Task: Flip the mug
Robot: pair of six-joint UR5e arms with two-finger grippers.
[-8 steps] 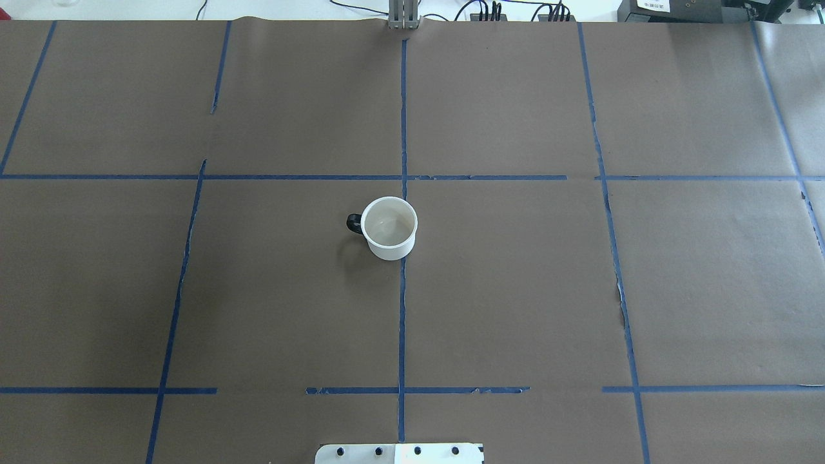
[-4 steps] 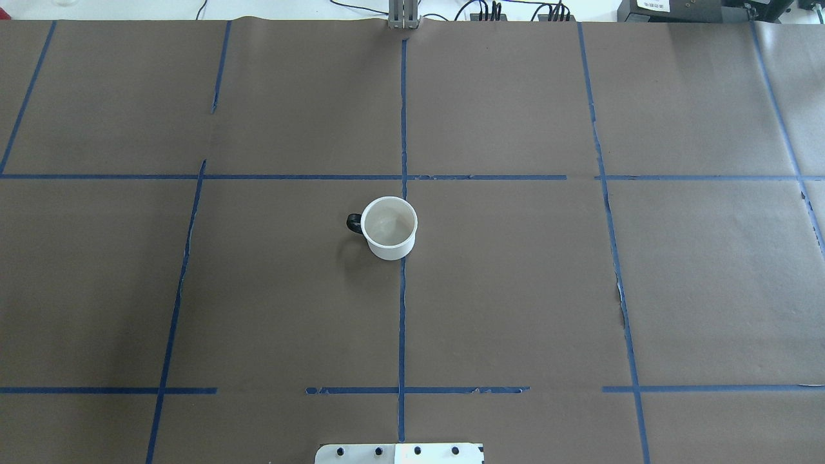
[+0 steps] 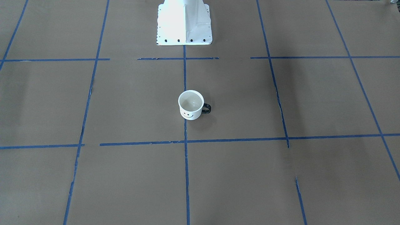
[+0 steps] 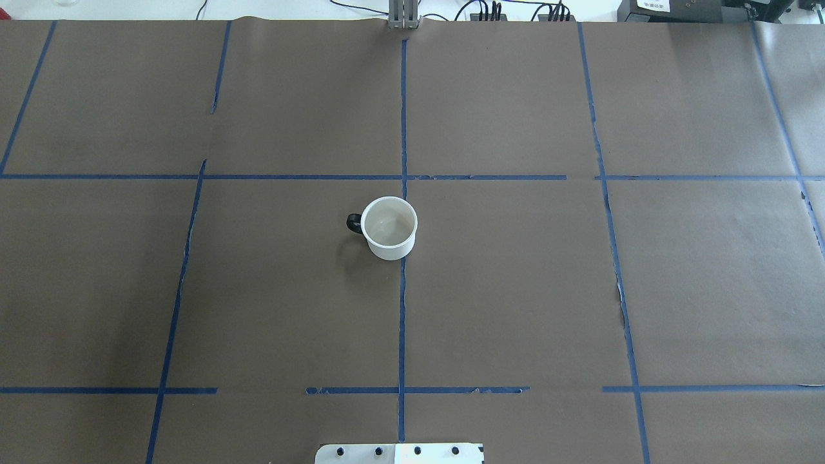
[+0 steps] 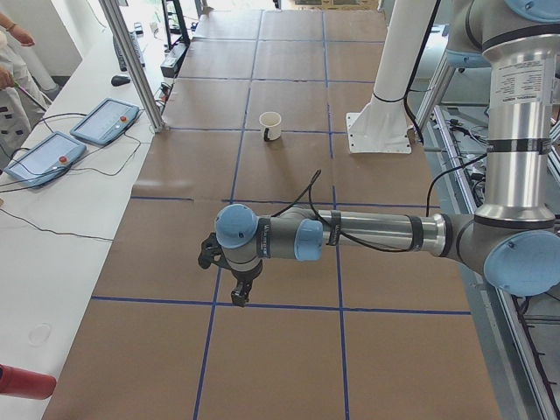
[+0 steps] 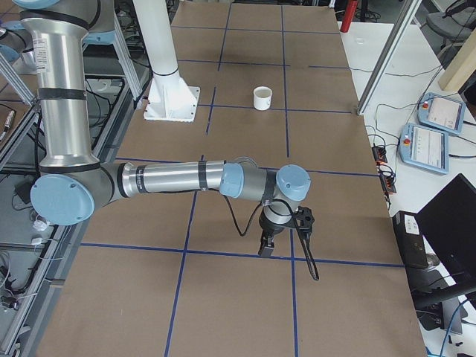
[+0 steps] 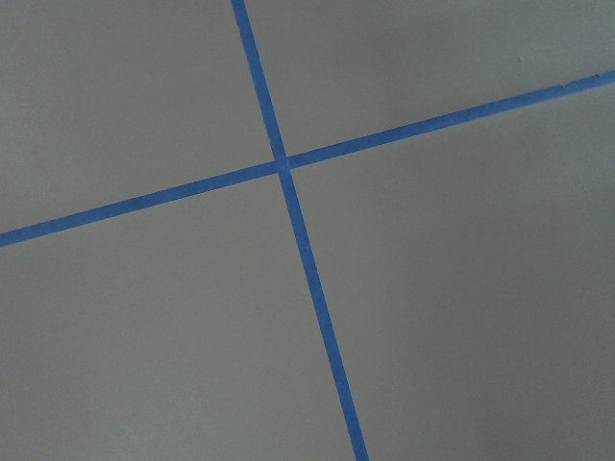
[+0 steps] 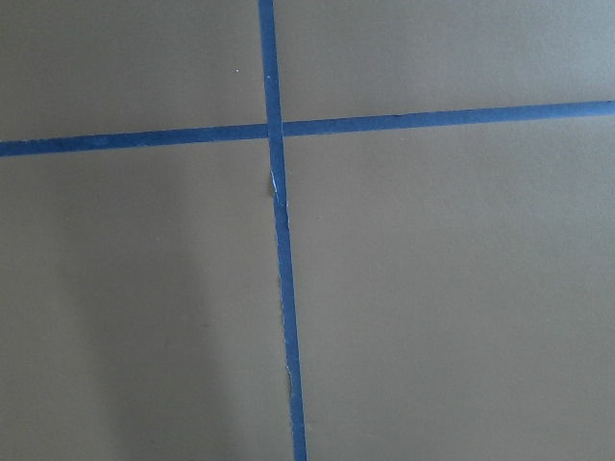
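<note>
The white mug (image 4: pixel 388 228) stands upright, mouth up, at the middle of the table, its black handle toward the view's left. In the front-facing view the mug (image 3: pixel 191 105) shows its black smiley face. It also shows far off in the left side view (image 5: pixel 270 126) and the right side view (image 6: pixel 262 98). My left gripper (image 5: pixel 238 293) hangs over the table's left end, far from the mug. My right gripper (image 6: pixel 265 247) hangs over the right end, also far off. I cannot tell whether either is open or shut. Both wrist views show only paper and tape.
Brown paper with blue tape lines covers the table (image 4: pixel 515 290). The robot's white base (image 3: pixel 184 22) stands at the table's near edge. Teach pendants (image 5: pixel 105 121) and cables lie on the white bench past the far edge. A metal post (image 4: pixel 403 14) stands at the far edge.
</note>
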